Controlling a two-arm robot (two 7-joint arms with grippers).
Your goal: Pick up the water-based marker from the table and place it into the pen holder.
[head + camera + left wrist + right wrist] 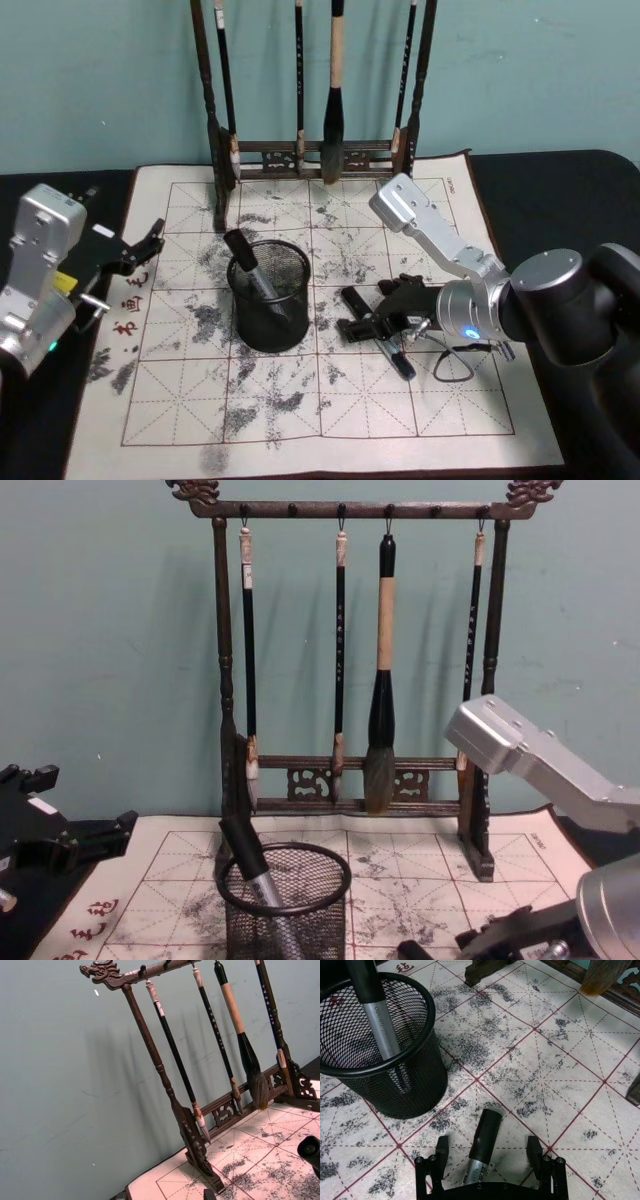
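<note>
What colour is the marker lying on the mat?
The marker has a black cap and silver-grey barrel; the right wrist view shows it best.

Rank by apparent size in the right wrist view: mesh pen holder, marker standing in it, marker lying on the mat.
1. mesh pen holder, clearly largest.
2-3. Unsure: marker in the holder shows longer, but marker on the mat is nearer the camera and partly hidden under the open right gripper.
</note>
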